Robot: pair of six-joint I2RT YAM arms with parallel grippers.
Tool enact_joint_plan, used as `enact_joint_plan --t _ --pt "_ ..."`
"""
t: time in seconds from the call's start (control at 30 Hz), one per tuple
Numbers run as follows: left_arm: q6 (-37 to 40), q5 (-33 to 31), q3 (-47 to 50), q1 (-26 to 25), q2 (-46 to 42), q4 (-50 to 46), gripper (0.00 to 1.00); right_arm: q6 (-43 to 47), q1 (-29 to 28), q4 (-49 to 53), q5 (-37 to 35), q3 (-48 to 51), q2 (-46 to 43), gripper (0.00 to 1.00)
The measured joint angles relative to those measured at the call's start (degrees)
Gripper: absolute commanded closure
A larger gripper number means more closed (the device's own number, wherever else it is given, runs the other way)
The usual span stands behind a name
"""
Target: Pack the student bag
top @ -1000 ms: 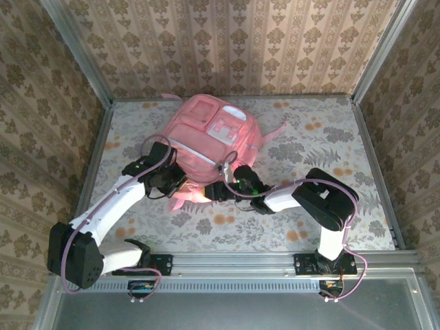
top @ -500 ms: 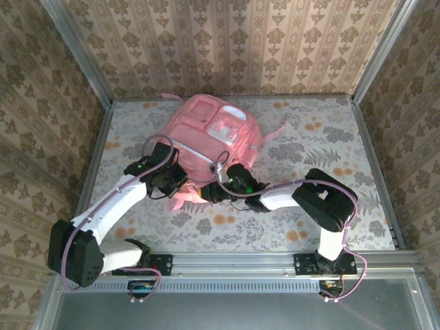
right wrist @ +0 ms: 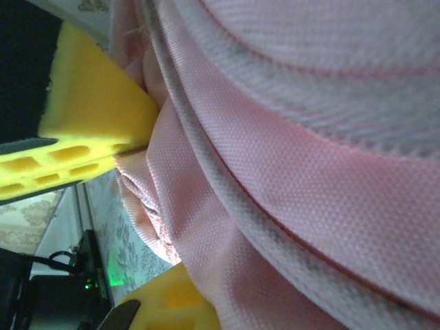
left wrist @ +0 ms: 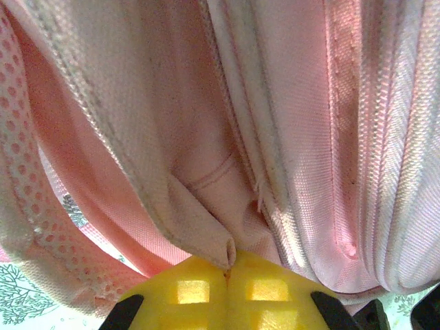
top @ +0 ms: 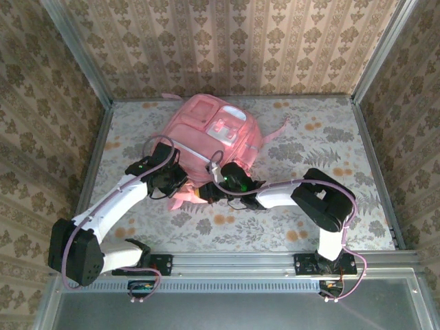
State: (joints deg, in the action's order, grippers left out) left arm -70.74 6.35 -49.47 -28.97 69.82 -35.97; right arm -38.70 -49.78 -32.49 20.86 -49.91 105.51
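Note:
The student bag [top: 213, 127], a large pink backpack with paler front pockets, lies at the middle back of the table. My left gripper [top: 180, 187] is at its near left edge. Seen from the left wrist, that gripper [left wrist: 230, 265] is shut, its yellow pads pinching a fold of the bag's pink fabric [left wrist: 275, 103]. My right gripper [top: 210, 189] sits at the bag's near edge, close beside the left one. In the right wrist view its yellow pads [right wrist: 89, 103] are closed over a layer of the bag's fabric [right wrist: 309, 137], the gripper [right wrist: 148, 220] shut on it.
A floral cloth [top: 323, 151] covers the table. Metal frame rails [top: 371, 158] and patterned walls enclose it on three sides. A pink strap [top: 278, 129] trails from the bag's right side. The arm bases stand at the near rail [top: 234, 261].
My right gripper has slid left along the bag's near edge and closed on the fabric. The left arm has kept its grip and place.

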Motion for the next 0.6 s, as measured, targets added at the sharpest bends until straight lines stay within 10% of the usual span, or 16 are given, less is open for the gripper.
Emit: enact_joint_plan --t 0.6 --pt "0.0 2.4 0.3 0.0 -0.6 0.7 1.0 7.8 -1.5 9.0 -10.6 0.9 -6.6 1.0"
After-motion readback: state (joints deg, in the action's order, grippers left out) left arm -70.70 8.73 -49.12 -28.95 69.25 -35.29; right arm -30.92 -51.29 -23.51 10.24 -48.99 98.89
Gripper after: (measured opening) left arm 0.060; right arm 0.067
